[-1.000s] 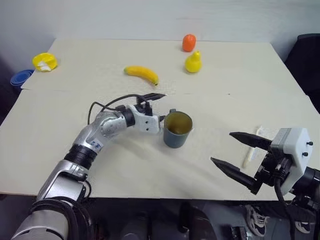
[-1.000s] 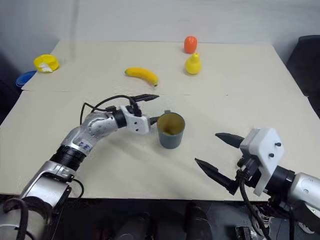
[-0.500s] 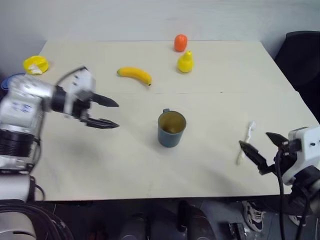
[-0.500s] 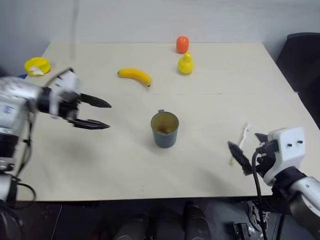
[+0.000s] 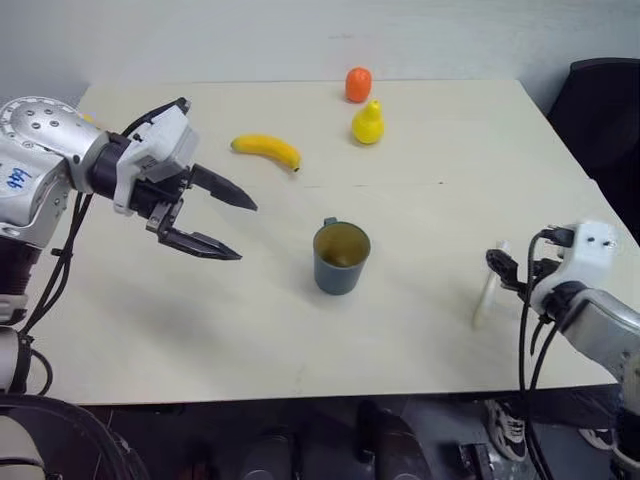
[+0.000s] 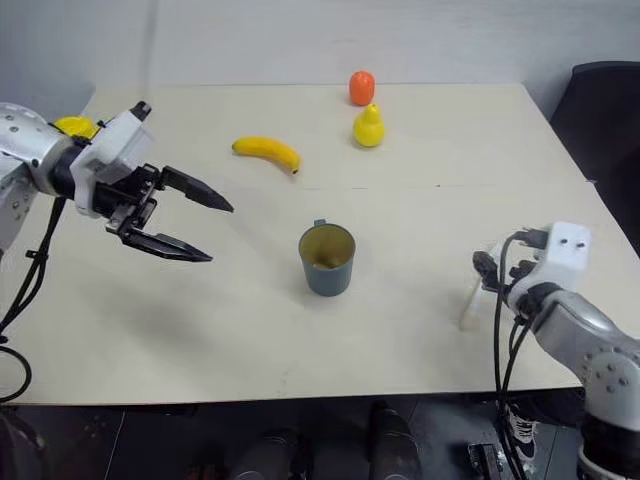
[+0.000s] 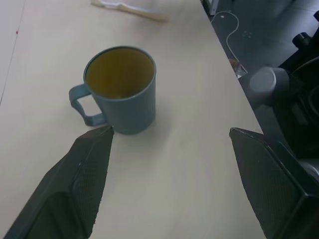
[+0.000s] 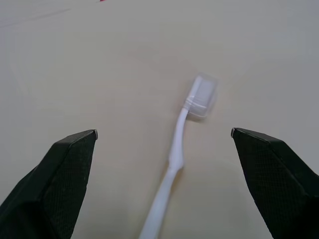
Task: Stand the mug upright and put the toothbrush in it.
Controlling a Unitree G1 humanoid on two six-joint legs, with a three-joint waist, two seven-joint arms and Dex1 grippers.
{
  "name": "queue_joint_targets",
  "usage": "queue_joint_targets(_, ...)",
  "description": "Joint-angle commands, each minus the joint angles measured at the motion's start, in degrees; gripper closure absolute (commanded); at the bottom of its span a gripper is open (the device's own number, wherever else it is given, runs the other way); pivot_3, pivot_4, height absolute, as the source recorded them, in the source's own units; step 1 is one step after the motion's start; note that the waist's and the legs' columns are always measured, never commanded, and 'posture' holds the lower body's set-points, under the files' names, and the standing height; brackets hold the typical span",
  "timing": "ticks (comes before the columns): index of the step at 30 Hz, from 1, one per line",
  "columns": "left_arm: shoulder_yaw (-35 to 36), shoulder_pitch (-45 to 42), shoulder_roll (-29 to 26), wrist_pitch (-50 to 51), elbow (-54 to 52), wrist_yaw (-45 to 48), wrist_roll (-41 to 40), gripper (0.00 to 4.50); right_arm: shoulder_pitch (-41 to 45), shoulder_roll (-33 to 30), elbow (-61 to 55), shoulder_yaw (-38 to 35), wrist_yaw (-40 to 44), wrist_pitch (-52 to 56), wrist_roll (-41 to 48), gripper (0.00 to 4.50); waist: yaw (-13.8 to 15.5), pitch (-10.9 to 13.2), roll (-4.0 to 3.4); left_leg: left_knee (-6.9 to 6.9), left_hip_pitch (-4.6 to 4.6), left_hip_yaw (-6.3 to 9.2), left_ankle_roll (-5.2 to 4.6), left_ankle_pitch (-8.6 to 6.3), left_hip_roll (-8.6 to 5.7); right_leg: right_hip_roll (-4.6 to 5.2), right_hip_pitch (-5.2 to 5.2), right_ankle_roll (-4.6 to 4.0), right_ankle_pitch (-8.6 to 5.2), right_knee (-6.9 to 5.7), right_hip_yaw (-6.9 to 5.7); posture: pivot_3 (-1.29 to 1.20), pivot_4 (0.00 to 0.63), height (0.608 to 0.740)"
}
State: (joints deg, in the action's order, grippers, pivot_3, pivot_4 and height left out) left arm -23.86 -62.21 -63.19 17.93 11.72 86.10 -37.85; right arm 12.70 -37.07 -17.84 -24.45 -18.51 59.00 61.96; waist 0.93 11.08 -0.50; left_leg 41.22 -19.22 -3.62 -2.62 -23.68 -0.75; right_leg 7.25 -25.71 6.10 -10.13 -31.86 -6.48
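The dark teal mug point(image 5: 341, 258) stands upright near the middle of the table, its tan inside empty and its handle toward the far side. My left gripper point(image 5: 245, 230) hovers open to the left of it, above the table, pointing at the mug point(image 7: 119, 89) with nothing between its fingers. The white toothbrush point(image 5: 487, 295) lies flat near the table's right front edge. My right gripper point(image 8: 164, 132) is open just above and to the right of the toothbrush point(image 8: 177, 154), whose handle runs between the two fingers without touching them.
A banana point(image 5: 266, 150), a yellow pear-shaped toy point(image 5: 367, 122) and an orange toy point(image 5: 357, 84) lie at the back of the table point(image 5: 200, 330). A yellow dish point(image 6: 70, 125) peeks out behind my left arm. A dark chair point(image 5: 600, 100) stands to the right.
My left gripper has drawn back from the mug, risen to the left and rolled. My right gripper has moved forward and down to the toothbrush. The mug stays upright.
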Motion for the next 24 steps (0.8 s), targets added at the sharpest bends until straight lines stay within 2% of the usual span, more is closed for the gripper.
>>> queue_joint_targets(1,0.3,-1.8,-0.1,-1.3,-1.5,6.4,-1.5,0.57,2.4,1.3,3.6,0.2,0.9,2.5,-0.1,0.00,-0.1,0.0,0.00,-0.01,-0.02,-0.03,-0.01,0.00,-0.02,-0.01,-0.02,0.00,0.00,0.00,0.00,0.00,0.150,0.740)
queue_joint_targets(6,2.7,-3.0,3.2,0.0,0.3,6.4,0.3,0.57,2.7,4.8,3.8,1.5,1.3,5.9,0.3,0.00,0.0,0.0,0.01,-0.01,-0.08,-0.13,-0.02,-0.01,-0.09,-0.04,-0.06,0.00,0.00,0.02,-0.01,0.00,0.150,0.740)
queue_joint_targets(7,3.0,-3.1,3.7,0.0,0.6,6.4,0.8,0.53,2.5,5.4,3.9,2.1,1.4,5.9,-0.4,0.18,0.0,0.0,0.03,0.01,-0.08,-0.13,-0.02,-0.01,-0.09,-0.04,-0.06,0.00,0.00,0.02,-0.01,0.00,0.150,0.740)
queue_joint_targets(10,3.7,-3.0,4.6,0.0,0.8,6.4,1.6,0.52,2.0,7.2,4.4,3.5,2.1,5.4,-2.9,0.87,-0.3,0.0,0.08,0.00,-0.01,-0.12,-0.01,-0.01,-0.10,-0.07,0.00,0.01,0.00,0.01,0.00,0.00,0.150,0.740)
queue_joint_targets(20,5.4,-2.5,5.6,0.7,1.4,6.4,2.5,0.52,1.4,10.1,3.5,3.1,4.8,6.0,-7.4,4.26,-1.2,-0.1,0.11,-0.01,0.02,-0.18,0.03,-0.02,0.31,-0.27,0.01,0.01,0.00,-0.05,0.24,0.00,0.150,0.740)
queue_joint_targets(24,7.2,-1.0,5.9,1.7,1.6,6.2,3.7,0.52,1.5,9.1,1.5,4.1,7.7,3.5,-10.3,4.37,-1.2,-0.1,0.11,0.01,0.04,-0.19,0.10,-0.05,0.43,-0.42,0.01,-0.03,0.00,-0.05,0.26,0.00,0.150,0.740)
